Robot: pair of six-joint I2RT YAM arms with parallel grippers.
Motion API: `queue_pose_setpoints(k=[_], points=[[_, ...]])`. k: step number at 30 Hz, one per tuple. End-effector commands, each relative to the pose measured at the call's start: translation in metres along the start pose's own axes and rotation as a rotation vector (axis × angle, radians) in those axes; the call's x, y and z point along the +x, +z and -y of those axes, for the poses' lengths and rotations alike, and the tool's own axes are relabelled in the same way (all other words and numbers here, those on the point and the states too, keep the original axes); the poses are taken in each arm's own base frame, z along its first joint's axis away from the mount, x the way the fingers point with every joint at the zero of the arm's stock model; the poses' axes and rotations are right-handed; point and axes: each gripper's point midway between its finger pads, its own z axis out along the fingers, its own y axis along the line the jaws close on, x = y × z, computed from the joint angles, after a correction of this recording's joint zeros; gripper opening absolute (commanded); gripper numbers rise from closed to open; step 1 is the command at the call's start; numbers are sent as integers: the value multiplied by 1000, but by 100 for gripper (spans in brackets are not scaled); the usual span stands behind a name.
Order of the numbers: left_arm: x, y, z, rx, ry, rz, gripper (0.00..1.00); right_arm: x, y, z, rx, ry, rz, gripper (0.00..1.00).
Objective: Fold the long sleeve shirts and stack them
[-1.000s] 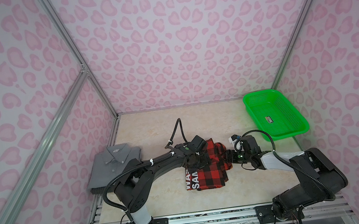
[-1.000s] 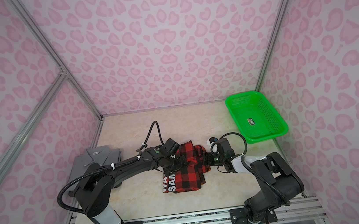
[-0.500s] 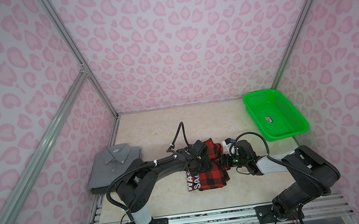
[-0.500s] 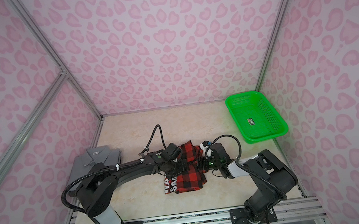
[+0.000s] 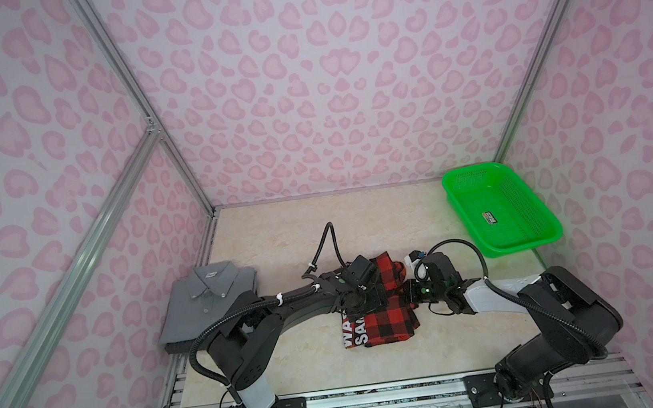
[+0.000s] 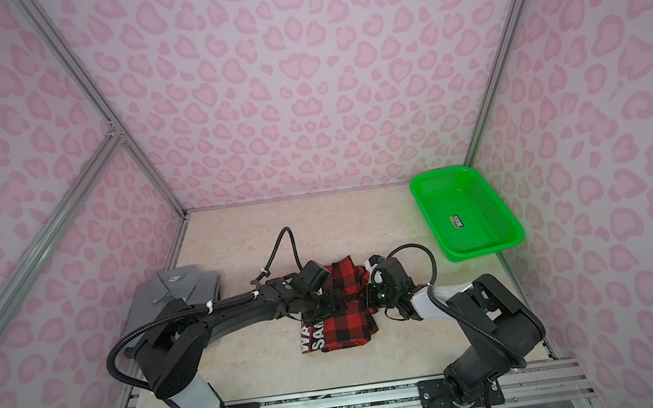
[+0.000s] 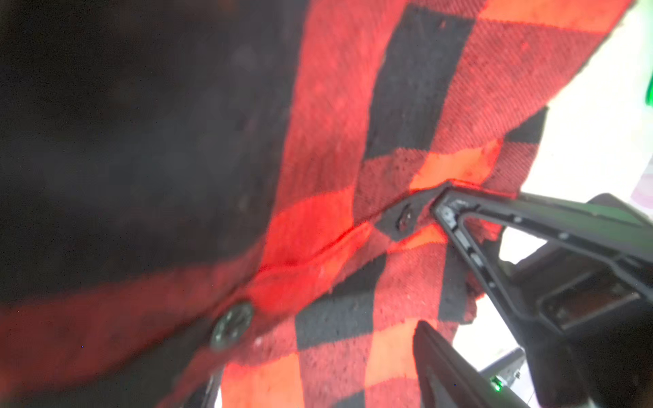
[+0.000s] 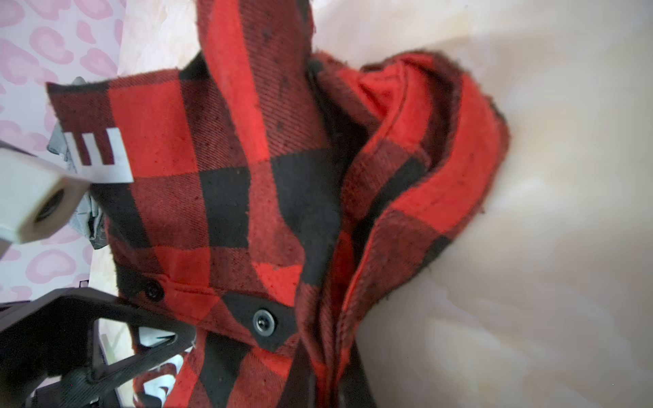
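The red-and-black check shirt (image 5: 390,321) (image 6: 347,326) lies roughly folded mid-table in both top views, white lettering showing at its left edge. My left gripper (image 5: 363,299) (image 7: 318,383) rests on it, open, with one finger (image 7: 441,360) on the cloth. From the right, my right gripper (image 5: 405,293) (image 8: 332,383) is shut on a bunched fold of the check shirt's (image 8: 282,197) edge near the collar. The grey shirt (image 5: 206,302) lies folded, collar up, at the table's left edge, partly hidden by the left arm.
A green perforated basket (image 5: 522,247) stands at the back right with only a small label in it. Pink-patterned walls close in three sides. A metal rail (image 5: 380,395) runs along the table's front edge.
The right gripper has moved left up to the check shirt and closed on its right edge. The left gripper has stayed on the shirt, open.
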Motion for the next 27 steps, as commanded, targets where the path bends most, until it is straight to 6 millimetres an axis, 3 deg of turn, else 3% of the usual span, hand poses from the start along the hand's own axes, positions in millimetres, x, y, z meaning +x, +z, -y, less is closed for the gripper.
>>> queue_pose_setpoints(k=[1, 6, 11, 15, 20, 23, 27], points=[[-3, -38, 13, 27, 1, 32, 88, -5, -12, 11, 106, -24, 2, 0], [-22, -126, 39, 122, 41, 184, 90, -21, -58, 9, 263, -104, 3, 0], [-26, -189, 34, 193, 36, 298, 90, -32, -122, 8, 450, -198, -25, 0], [-24, -218, 25, 267, 12, 371, 90, -44, -175, -2, 612, -302, -29, 0], [-18, -228, 17, 350, 4, 411, 90, -68, -227, -20, 911, -508, -29, 0], [-14, -225, 9, 369, 3, 418, 91, -72, -223, -28, 1019, -592, -69, 0], [-7, -217, -9, 372, -16, 425, 91, -59, -176, -43, 1064, -678, -140, 0]])
